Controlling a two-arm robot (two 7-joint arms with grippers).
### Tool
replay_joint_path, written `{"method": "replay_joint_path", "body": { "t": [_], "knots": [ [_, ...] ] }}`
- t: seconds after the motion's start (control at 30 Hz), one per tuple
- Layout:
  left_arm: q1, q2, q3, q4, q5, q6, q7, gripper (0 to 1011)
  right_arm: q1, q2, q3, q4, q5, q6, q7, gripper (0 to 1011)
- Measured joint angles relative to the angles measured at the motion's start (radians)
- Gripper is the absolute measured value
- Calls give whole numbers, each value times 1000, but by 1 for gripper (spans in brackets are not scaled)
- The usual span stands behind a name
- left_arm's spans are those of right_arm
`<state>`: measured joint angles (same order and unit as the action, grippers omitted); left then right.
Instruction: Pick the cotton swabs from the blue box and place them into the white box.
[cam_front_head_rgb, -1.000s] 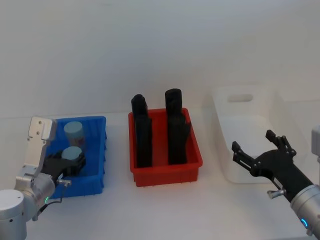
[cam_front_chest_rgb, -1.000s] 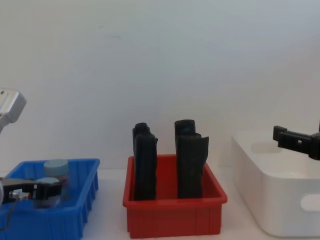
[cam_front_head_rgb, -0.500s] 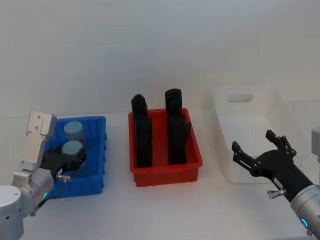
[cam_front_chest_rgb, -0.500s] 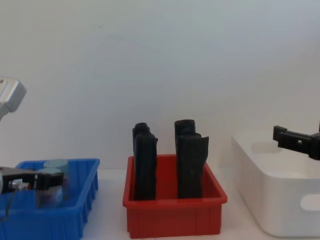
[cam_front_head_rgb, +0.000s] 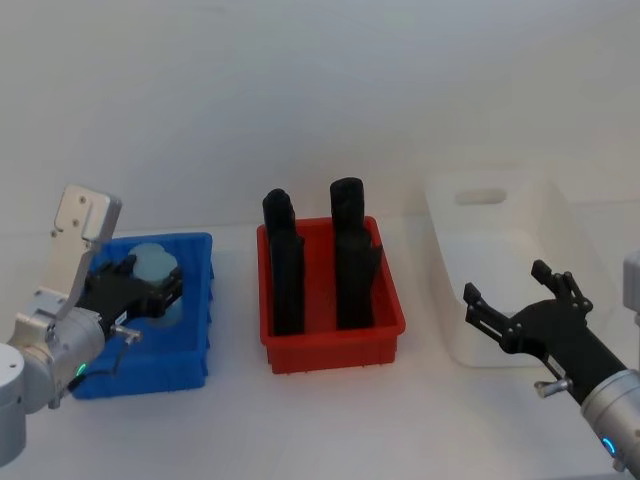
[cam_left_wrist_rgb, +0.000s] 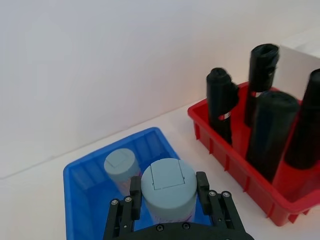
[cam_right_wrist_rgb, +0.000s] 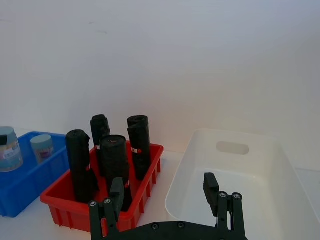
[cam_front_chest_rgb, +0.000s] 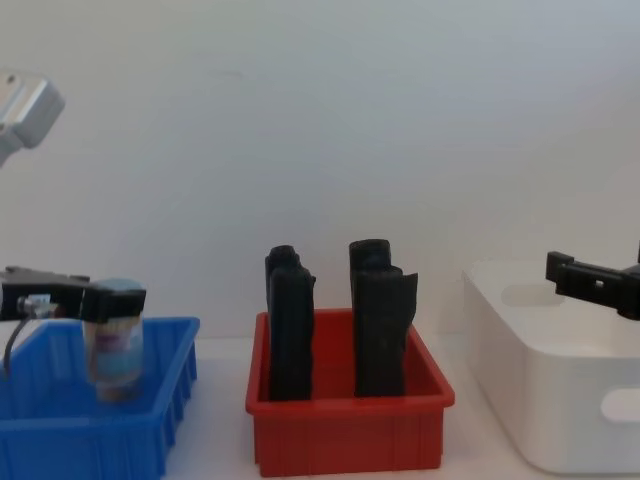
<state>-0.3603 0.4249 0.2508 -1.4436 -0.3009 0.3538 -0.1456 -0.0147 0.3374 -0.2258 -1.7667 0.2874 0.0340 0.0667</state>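
Pale-blue-lidded tub of cotton swabs (cam_left_wrist_rgb: 168, 192) clamped in left gripper (cam_front_head_rgb: 140, 290), held upright over blue box (cam_front_head_rgb: 195, 330).
Left fingers press the tub's sides just under the lid. From the chest camera the tub's base hangs low, about level with the box's front rim, not outside the box. Second tub (cam_left_wrist_rgb: 121, 167) stands on the box floor just behind the held one. Red bin (cam_front_head_rgb: 335, 350) with tall black objects (cam_front_head_rgb: 348, 250) sits between blue box and white box (cam_front_head_rgb: 450, 310). Right gripper (cam_front_head_rgb: 507, 283) hovers at the white box's near end, fingers spread wide, holding nothing.
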Motion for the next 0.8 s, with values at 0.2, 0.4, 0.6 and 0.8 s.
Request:
{"method": "replay_joint_path", "body": {
  "t": [0.2,0.4,0.6,0.8],
  "knots": [
    [8,25,-7,-84,13,44,-65,665,0,0,0,0,0,0,0,1002],
    [11,49,-12,-154,17,82,-143,665,0,0,0,0,0,0,0,1002],
    [12,66,-15,-201,15,103,-213,665,0,0,0,0,0,0,0,1002],
    [4,77,-15,-237,6,112,-294,665,0,0,0,0,0,0,0,1002]
  ]
}}
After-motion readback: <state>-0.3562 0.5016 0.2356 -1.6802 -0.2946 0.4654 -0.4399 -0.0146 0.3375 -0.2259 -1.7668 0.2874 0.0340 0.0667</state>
